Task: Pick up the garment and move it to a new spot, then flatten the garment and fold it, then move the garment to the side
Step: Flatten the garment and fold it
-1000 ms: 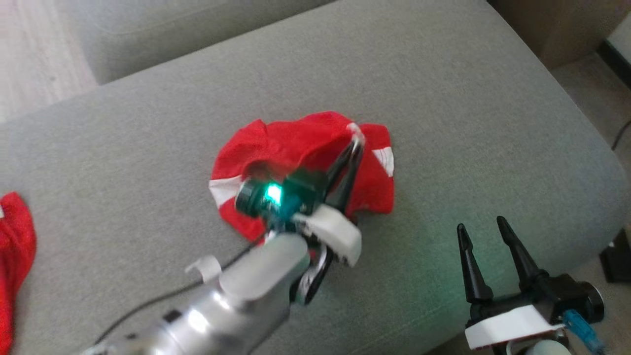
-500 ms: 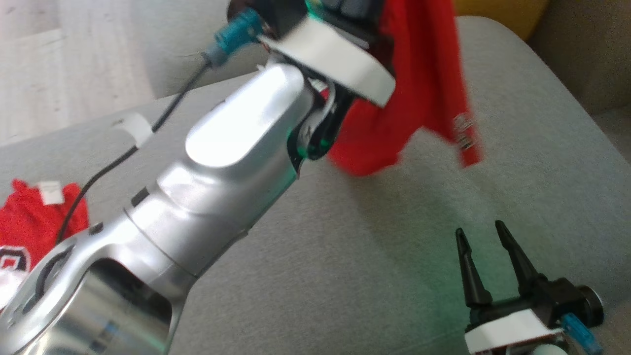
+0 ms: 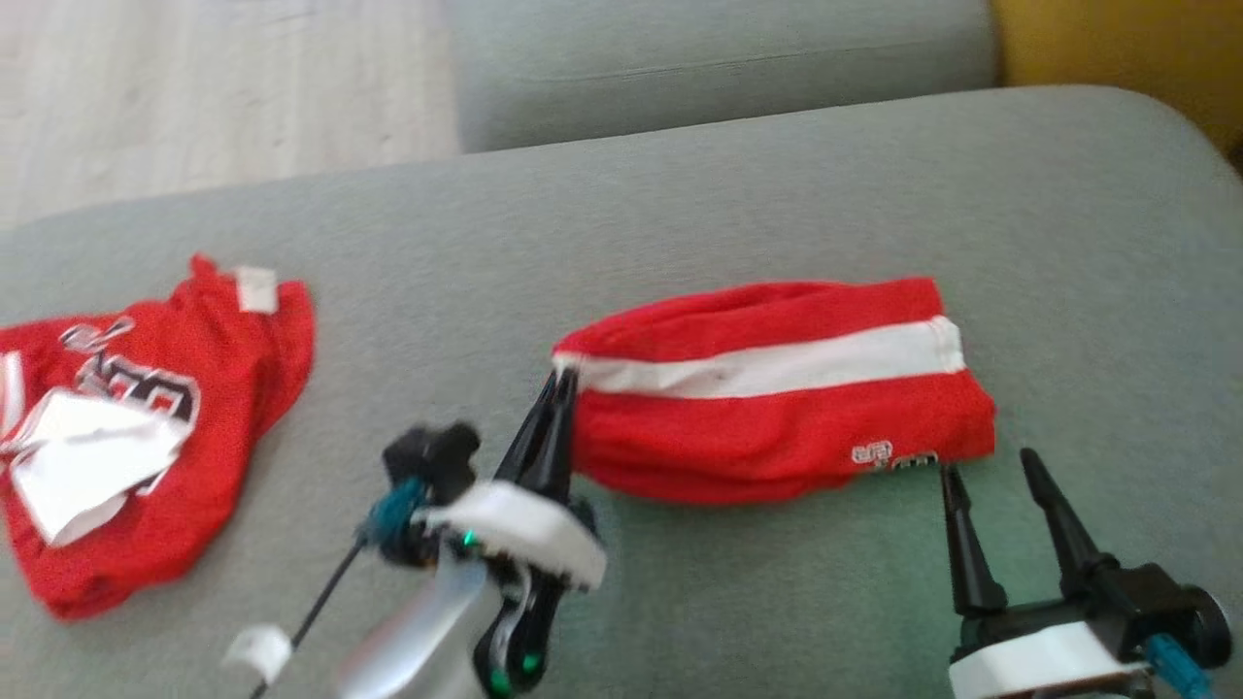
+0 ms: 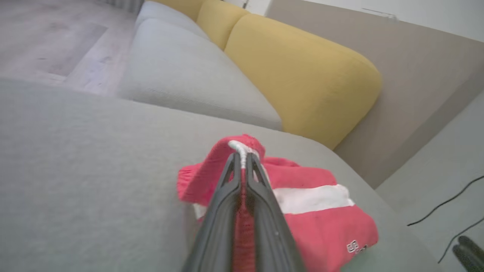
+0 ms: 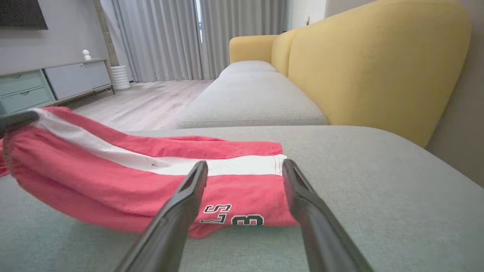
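Head view showed your left gripper (image 3: pixel 561 382) pinching one end of the red white-striped garment (image 3: pixel 777 427), which lay on the grey fabric cushion (image 3: pixel 680 223) toward its right edge, your right gripper (image 3: pixel 988 464) spread just beside it.

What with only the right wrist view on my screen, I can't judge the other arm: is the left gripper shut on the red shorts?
Observer: Yes. The left wrist view shows the left gripper shut on the white-edged end of the red shorts, with red fabric pinched inside.
Operator: Anything else lying on the cushion?
Observer: A red jersey with lettering lies crumpled on the grey cushion at the robot's far left, apart from the shorts.
Operator: And on the floor?
Observer: Thin black cables lie on the floor past the cushion's edge, seen in the left wrist view.
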